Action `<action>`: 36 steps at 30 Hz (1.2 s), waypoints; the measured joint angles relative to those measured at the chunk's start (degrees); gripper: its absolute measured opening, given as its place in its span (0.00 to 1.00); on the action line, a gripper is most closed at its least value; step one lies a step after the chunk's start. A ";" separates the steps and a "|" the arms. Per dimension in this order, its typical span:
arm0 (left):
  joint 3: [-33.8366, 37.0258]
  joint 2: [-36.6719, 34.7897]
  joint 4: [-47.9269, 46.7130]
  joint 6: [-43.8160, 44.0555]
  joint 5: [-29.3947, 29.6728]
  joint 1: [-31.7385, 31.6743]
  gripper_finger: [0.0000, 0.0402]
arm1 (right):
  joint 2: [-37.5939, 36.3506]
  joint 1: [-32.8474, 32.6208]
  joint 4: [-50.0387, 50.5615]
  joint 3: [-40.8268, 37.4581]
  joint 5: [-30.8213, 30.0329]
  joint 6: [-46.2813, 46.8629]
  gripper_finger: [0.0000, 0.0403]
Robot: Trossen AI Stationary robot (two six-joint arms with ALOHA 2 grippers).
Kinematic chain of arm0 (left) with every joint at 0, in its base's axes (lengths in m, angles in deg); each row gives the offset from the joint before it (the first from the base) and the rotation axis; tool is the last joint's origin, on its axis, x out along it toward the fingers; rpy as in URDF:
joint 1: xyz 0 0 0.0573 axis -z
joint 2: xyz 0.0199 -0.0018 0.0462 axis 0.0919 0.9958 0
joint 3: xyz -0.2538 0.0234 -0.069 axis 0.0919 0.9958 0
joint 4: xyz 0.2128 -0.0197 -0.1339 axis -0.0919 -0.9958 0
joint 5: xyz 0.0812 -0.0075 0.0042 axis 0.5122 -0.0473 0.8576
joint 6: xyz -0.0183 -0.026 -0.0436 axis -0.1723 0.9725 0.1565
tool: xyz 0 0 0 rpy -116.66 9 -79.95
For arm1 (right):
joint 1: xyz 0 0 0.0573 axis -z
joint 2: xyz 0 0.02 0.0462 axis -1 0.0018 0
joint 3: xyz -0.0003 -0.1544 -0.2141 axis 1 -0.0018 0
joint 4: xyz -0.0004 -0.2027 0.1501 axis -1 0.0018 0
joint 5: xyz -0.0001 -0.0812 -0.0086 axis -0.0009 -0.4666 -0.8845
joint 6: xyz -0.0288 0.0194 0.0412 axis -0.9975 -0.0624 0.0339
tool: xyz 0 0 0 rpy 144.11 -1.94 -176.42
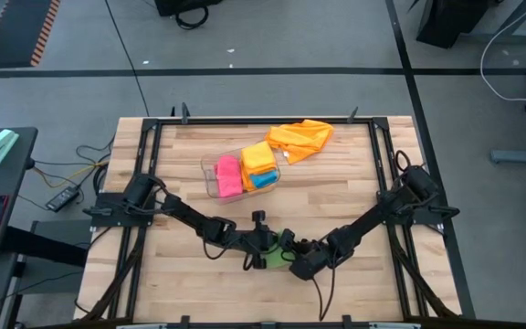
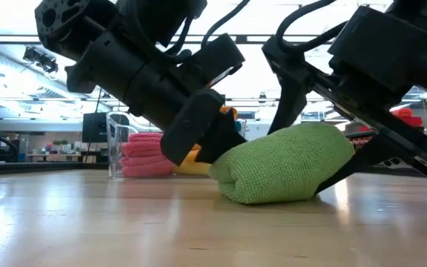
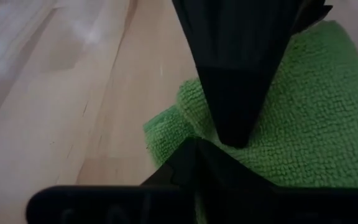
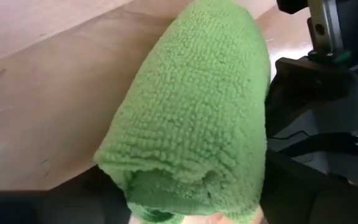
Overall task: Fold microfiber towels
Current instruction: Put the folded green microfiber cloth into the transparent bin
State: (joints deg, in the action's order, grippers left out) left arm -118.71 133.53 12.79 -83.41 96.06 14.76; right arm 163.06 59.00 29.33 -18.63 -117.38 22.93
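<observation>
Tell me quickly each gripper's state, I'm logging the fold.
Left gripper: closed on the folded green microfiber towel.
Right gripper: at the same towel; mostly open; whether it is moving cannot be told.

Two arms of matte black jointed segments, left arm [image 1: 185, 217] and right arm [image 1: 382, 212], each mounted on a black bracket base at a table side. Thin black cables loop along the links behind each pincer. Right gripper: broad black plastic finger [image 3: 235, 68] tapering to a blunt tip. Left gripper: blocky black housing, angular moulded panels, small green marking and a silver screw just beside its fingers.
</observation>
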 joint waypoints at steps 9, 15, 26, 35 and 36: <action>0.00 -0.80 -2.87 -2.72 6.39 0.43 0.07 | 0.09 -0.26 -0.44 -0.02 0.89 3.11 0.36; 0.00 -6.44 -14.92 -2.29 8.29 0.83 0.17 | -0.11 -0.78 0.69 -0.02 1.11 5.73 0.17; 2.64 -10.82 -18.42 1.91 13.32 7.53 0.10 | -7.00 1.97 10.63 0.00 -6.19 9.33 0.11; 12.06 -12.55 -2.49 1.73 6.00 7.92 0.02 | -14.38 8.16 11.75 0.02 -10.77 8.56 0.11; 12.57 -13.22 -2.58 1.67 5.97 8.00 0.02 | -15.06 8.75 11.54 0.02 -11.97 8.48 0.11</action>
State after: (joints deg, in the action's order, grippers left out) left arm -106.14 120.31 10.20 -81.74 102.03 22.76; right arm 148.00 67.75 40.87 -18.60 -129.35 31.41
